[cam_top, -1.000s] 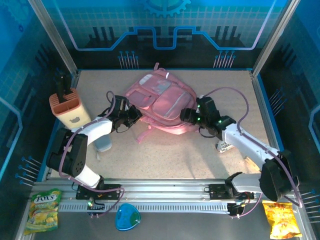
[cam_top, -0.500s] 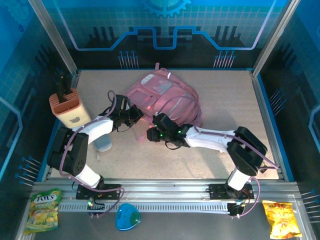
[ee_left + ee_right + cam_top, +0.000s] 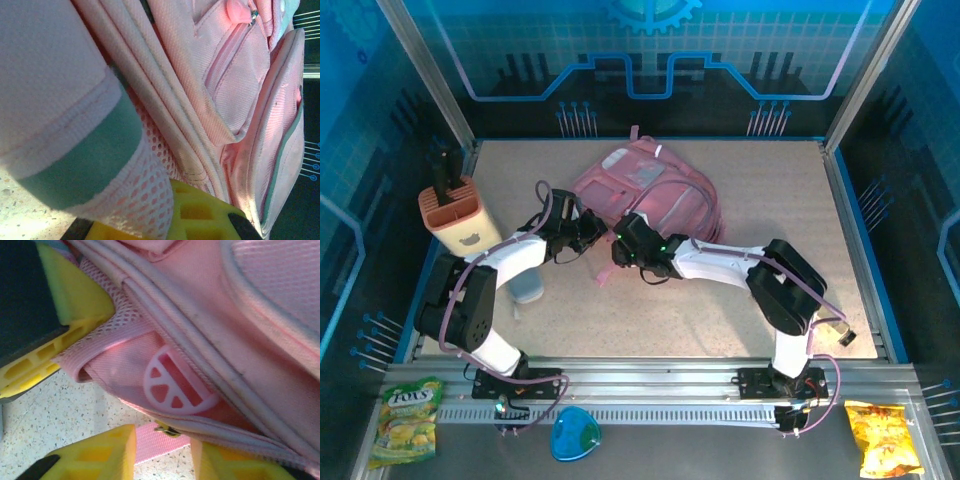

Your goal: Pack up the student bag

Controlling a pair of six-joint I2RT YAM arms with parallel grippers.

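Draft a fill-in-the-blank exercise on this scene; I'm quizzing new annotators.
1. The student bag is ___ in colour.
2. In the top view, the left gripper and right gripper both sit at the bag's near-___ corner.
3. The ___ snack packet lies by the left arm's base.
Missing words: pink; left; green.
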